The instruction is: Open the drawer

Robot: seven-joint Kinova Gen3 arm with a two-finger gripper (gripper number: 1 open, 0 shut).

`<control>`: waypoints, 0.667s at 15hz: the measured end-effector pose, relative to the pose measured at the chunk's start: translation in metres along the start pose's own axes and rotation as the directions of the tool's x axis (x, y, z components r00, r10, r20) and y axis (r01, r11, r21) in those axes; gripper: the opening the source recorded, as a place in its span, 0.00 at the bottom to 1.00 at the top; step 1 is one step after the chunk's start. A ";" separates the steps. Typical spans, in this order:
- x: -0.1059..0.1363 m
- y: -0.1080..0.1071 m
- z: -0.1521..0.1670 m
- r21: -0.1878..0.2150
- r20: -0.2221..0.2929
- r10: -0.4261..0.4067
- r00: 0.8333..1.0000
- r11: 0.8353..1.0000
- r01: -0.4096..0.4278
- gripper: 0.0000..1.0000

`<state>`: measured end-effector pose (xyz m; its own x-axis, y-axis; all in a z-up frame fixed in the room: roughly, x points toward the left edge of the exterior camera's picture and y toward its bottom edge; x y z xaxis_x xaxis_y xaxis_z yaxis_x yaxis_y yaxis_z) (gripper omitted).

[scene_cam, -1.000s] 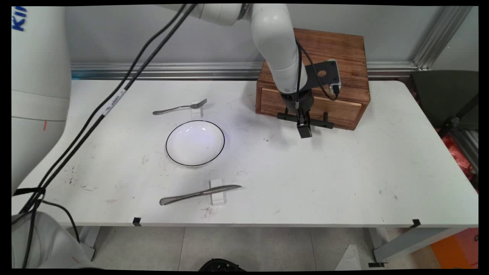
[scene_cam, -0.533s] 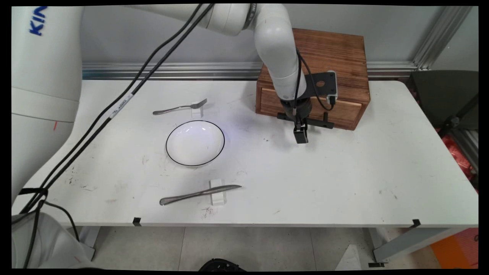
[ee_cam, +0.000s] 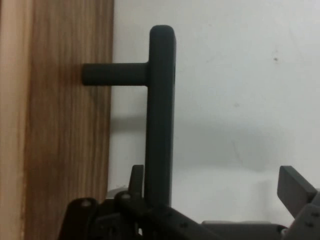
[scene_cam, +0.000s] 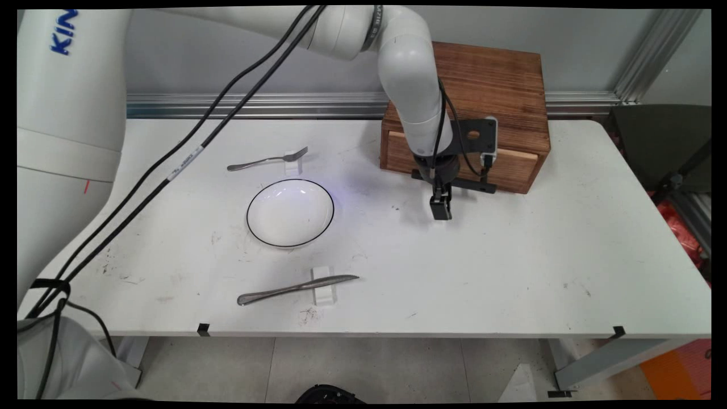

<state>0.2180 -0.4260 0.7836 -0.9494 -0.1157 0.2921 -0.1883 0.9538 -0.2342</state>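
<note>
A wooden box (scene_cam: 488,74) with one drawer stands at the back of the white table (scene_cam: 511,255). A black bar handle (scene_cam: 466,183) sticks out of the drawer front (scene_cam: 511,165). My gripper (scene_cam: 441,209) straddles the handle's left half, pointing down at the table. In the hand view the gripper (ee_cam: 215,177) is open. The handle (ee_cam: 160,115) runs up the picture right beside one finger (ee_cam: 136,176), and the other finger (ee_cam: 295,190) stands far off. Nothing is held. The drawer front (ee_cam: 65,125) fills the hand view's left side.
A white bowl with a black rim (scene_cam: 290,212) sits left of centre. A fork (scene_cam: 267,161) lies behind it and a knife (scene_cam: 295,288) in front of it, each propped on a small white block. Black cables hang across the table's left part.
The gripper has moved a little down toward the table. The box, drawer and tableware have not moved.
</note>
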 end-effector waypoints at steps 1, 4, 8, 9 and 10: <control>0.000 0.003 -0.001 -0.004 0.002 0.006 1.000 1.000 -0.006 1.00; 0.001 0.015 -0.005 -0.023 0.007 0.023 1.000 0.999 -0.023 1.00; 0.002 0.035 -0.011 -0.051 0.015 0.038 0.999 0.998 -0.037 1.00; 0.002 0.041 -0.013 -0.059 0.018 0.041 0.999 0.997 -0.040 1.00; 0.002 0.047 -0.015 -0.066 0.022 0.042 0.999 0.997 -0.041 1.00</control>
<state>0.2107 -0.3771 0.7868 -0.9617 -0.0814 0.2618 -0.1325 0.9740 -0.1838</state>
